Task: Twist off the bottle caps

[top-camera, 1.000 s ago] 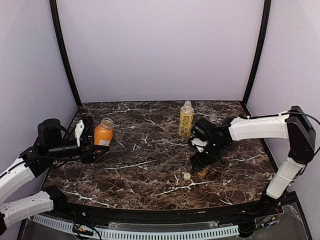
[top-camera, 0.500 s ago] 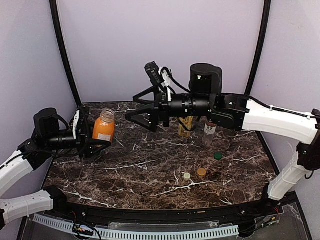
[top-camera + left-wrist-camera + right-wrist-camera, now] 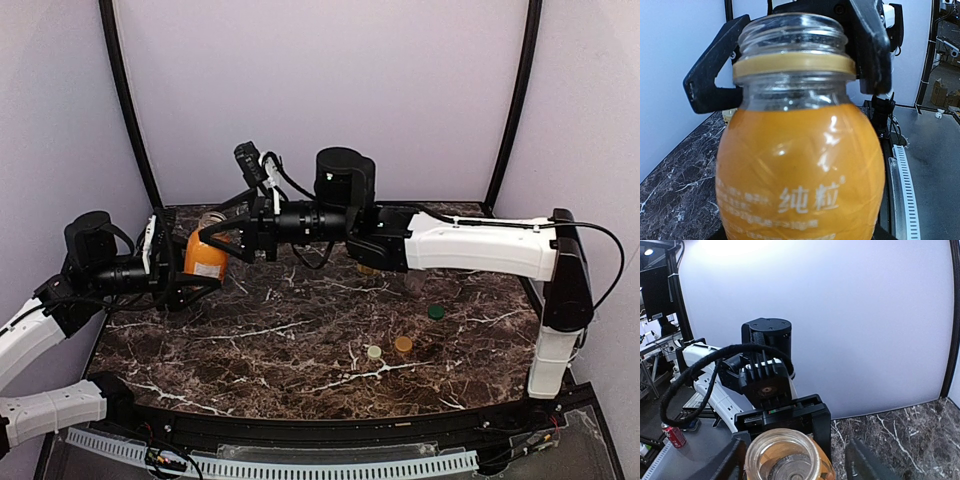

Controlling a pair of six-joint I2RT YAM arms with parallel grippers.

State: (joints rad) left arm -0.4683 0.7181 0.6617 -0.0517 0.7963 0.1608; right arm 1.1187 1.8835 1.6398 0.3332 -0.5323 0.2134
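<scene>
We see a dark marble table bearing three loose lids: a green cap, a tan cap and, just beside it, a cream cap — and the orange bottle far left.

The right arm stretches level across the table toward its far left corner, its gripper with jaws spread apart. The left arm bends in from the left edge, its gripper clamped on the orange bottle.
</scene>
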